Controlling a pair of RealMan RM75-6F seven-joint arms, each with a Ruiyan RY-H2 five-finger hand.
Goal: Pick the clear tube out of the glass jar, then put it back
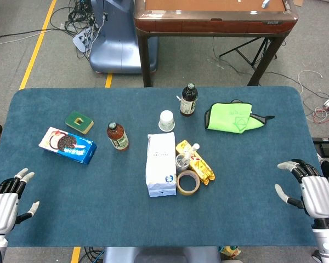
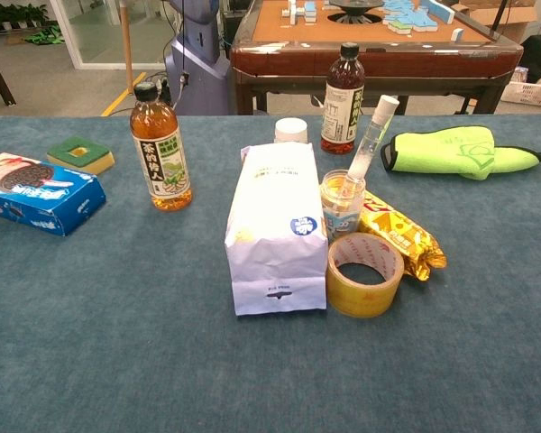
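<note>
jar [image 2: 342,204] with tube [image 2: 368,147] boxed in: white bag [image 2: 275,225] touching on its left, tape roll [image 2: 365,273] in front, yellow snack pack [image 2: 399,232] on its right. i see open room above tube top; dark bottle [image 2: 343,87] behind.

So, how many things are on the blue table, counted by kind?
Bottles: 2, an amber one and a dark one
Jar with tube: 1
Food packs: 3, cookie box, white bag, yellow snack
Tape roll: 1
Sponge: 1
White cup: 1
Green cloth: 1
Total: 10
</note>
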